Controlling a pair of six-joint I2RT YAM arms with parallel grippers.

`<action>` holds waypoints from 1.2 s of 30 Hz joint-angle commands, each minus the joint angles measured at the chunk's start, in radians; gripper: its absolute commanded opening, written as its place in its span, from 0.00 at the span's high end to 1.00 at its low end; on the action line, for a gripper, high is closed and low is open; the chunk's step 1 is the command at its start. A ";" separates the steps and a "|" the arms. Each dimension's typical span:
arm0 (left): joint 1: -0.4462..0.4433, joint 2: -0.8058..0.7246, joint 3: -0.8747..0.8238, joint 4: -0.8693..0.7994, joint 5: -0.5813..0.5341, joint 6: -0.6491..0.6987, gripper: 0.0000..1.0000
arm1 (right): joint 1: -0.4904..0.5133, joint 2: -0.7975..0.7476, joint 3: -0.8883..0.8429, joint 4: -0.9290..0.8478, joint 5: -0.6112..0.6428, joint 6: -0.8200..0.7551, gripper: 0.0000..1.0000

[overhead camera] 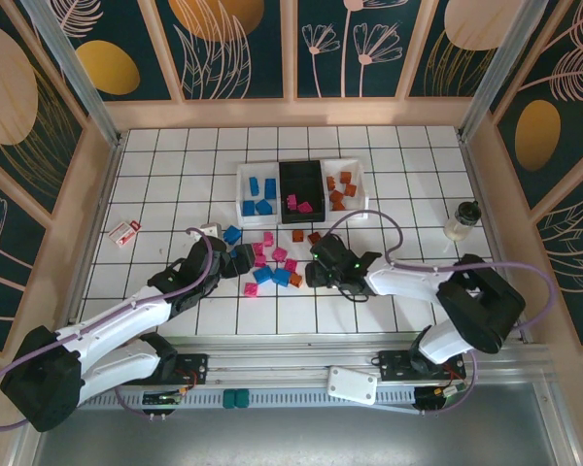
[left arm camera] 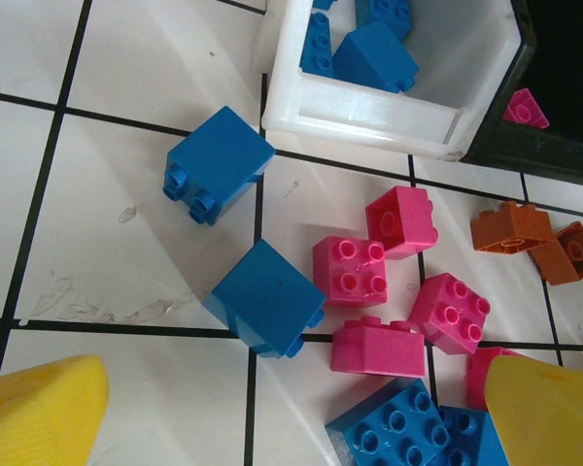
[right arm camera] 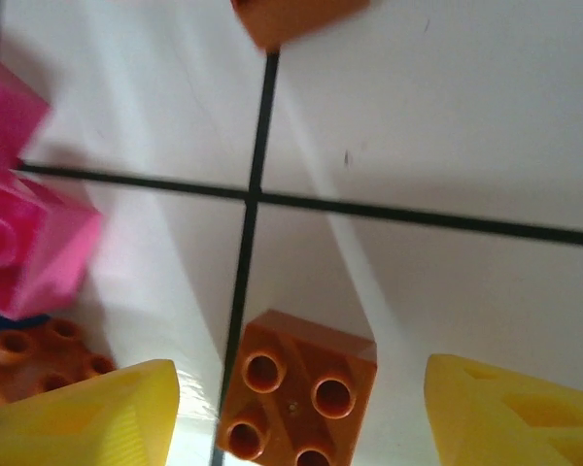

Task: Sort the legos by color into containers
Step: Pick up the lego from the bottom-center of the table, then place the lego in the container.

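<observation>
Right hand (right arm camera: 296, 413), fingers apart, straddled an orange brick (right arm camera: 296, 383); squaring on its flat sides before closing seemed advisable. Left hand (left arm camera: 296, 393) likewise gaped.

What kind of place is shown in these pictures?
Probably a robot test booth: a white tiled tabletop fenced by patterned wall panels, with the left arm and right arm mounted on a metal rail.

orange brick (right arm camera: 293, 17) blurred, cropped at top edge
</observation>
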 commanded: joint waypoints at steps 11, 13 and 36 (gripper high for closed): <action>0.002 0.002 -0.007 0.008 -0.016 -0.001 0.01 | -0.034 -0.069 0.064 0.007 0.057 -0.080 0.76; 0.001 0.000 -0.006 0.005 -0.015 -0.001 0.01 | -0.083 -0.104 0.100 0.009 0.060 -0.115 0.77; 0.001 -0.017 0.015 -0.057 -0.020 0.000 0.01 | -0.478 0.386 0.714 0.054 -0.074 -0.208 0.34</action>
